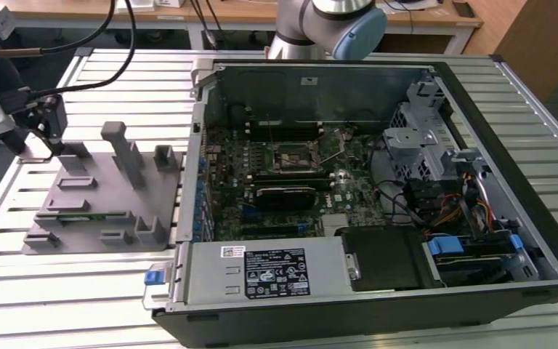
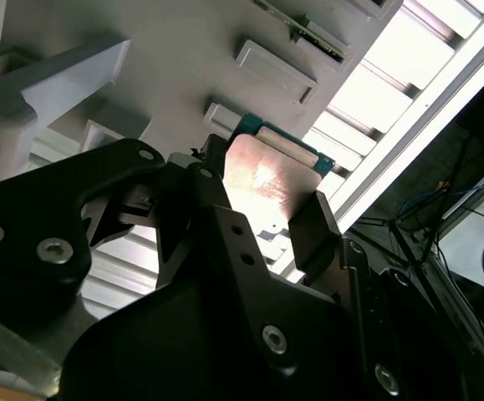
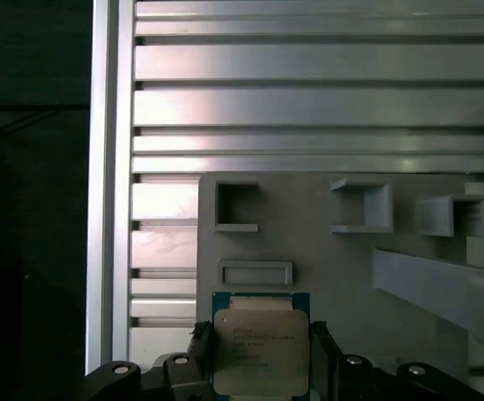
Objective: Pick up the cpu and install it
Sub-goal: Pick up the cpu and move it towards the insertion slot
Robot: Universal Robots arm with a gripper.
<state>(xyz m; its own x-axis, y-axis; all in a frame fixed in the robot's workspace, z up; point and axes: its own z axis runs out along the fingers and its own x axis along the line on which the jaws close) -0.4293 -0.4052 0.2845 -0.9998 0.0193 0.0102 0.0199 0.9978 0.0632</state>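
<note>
Gripper [image 3: 261, 357] is closed on two opposite edges of the cpu [image 3: 261, 342], so the chip sits flat right between the fingers, over the grey fixture [image 3: 333, 251]. It's lifted clear. The socket [image 1: 293, 157] inside the open case is well apart from the gripper, off toward the exterior view's right.
</note>
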